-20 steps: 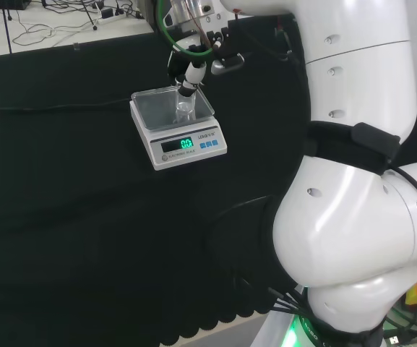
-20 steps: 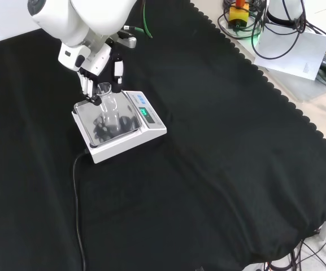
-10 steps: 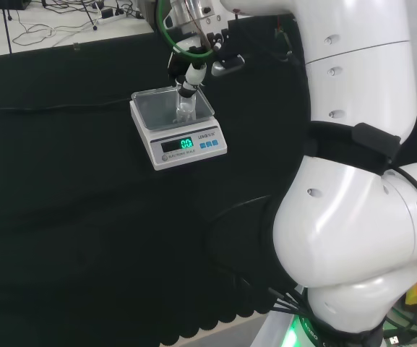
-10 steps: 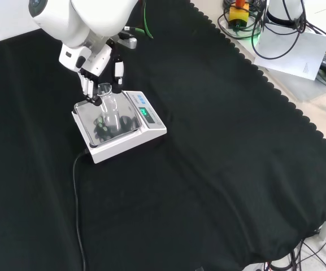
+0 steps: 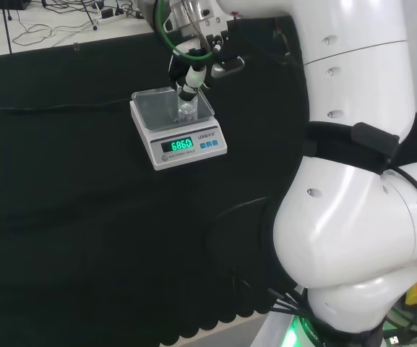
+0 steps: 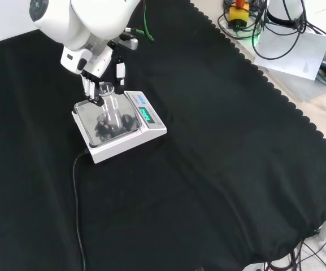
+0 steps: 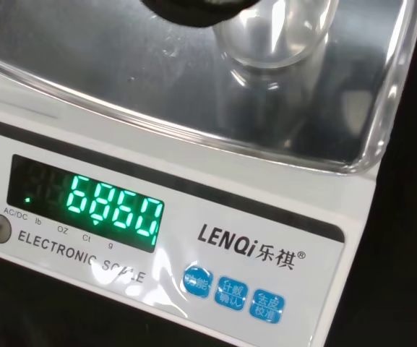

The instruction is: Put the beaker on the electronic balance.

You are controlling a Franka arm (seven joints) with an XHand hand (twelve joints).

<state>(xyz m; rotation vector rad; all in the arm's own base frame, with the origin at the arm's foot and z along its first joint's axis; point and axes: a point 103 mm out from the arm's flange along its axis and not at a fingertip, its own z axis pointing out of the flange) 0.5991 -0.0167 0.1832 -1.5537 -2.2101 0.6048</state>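
The beaker (image 6: 111, 108), set on the scale (image 6: 119, 127) at upper left of the front view, is gripped by the hand (image 6: 98, 66) with curled fingers; release and a straight lift are judged next.

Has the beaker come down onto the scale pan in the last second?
Yes. In the front view the beaker has dropped slightly toward the steel pan of the balance, with the hand still around its top.

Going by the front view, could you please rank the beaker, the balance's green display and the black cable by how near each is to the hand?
1. The beaker, at the fingers of the hand, on the balance's pan.
2. The green display, to the beaker's right.
3. The black cable, trailing toward the view's bottom.
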